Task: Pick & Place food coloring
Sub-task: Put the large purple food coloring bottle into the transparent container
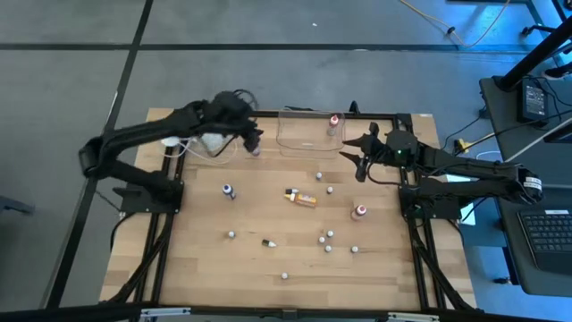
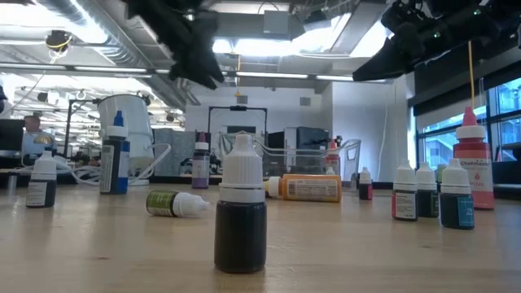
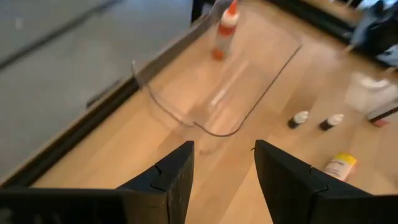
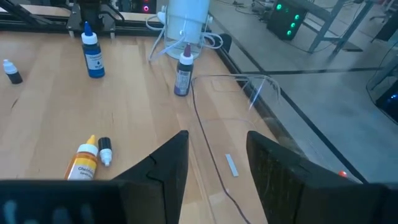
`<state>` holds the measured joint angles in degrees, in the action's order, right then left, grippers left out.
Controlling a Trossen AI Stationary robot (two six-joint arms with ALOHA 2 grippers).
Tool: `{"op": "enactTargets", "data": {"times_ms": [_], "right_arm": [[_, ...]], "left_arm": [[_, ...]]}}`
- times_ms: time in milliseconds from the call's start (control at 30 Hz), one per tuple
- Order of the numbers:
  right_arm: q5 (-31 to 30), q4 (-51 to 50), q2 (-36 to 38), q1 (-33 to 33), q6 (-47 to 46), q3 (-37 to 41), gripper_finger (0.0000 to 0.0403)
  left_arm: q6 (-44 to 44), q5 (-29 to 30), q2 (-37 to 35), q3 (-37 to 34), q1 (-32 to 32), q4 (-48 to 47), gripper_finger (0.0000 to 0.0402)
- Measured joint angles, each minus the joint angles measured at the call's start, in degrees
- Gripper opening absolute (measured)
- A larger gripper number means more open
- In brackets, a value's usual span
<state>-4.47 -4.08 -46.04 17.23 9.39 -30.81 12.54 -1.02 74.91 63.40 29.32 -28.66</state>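
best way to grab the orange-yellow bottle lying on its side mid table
Grip the orange-yellow bottle across its labelled body, coming straight down from above. It lies flat with its pale cap end toward the left arm's side, so close the fingers across its short width. The small dark bottle beside it in the right wrist view sits close.

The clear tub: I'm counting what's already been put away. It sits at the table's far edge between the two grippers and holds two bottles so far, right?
Not quite: the clear tub holds one bottle, the red-orange one, as the high view shows. The rest is right: it sits at the far edge, between the left gripper and right gripper.
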Motion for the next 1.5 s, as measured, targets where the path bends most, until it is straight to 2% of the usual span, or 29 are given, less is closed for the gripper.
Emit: {"op": "enactTargets", "data": {"times_ms": [200,500,867,1100,1333,1500], "right_arm": [[0.0,-1.1,0.0,0.0,-0.1,0.0,0.0165],[0.0,-2.0,0.0,0.0,-0.2,0.0,0.0165],[0.0,-2.0,0.0,0.0,-0.3,0.0,0.0165],[0.0,-2.0,0.0,0.0,-0.3,0.0,0.0165],[0.0,-2.0,0.0,0.0,-0.3,0.0,0.0165],[0.0,-2.0,0.0,0.0,-0.3,0.0,0.0165]], "left_arm": [[4.4,0.0,10.6,10.4,1.3,-11.6,0.0164],[9.3,0.5,17.8,11.8,3.1,-17.7,0.0165],[9.4,1.0,20.2,11.8,4.3,-19.2,0.0162],[9.2,1.0,20.3,11.8,4.3,-19.5,0.0166],[4.9,1.0,20.3,11.8,4.3,-19.5,0.0162],[6.1,1.0,20.3,11.8,4.3,-19.6,0.0168]]}}
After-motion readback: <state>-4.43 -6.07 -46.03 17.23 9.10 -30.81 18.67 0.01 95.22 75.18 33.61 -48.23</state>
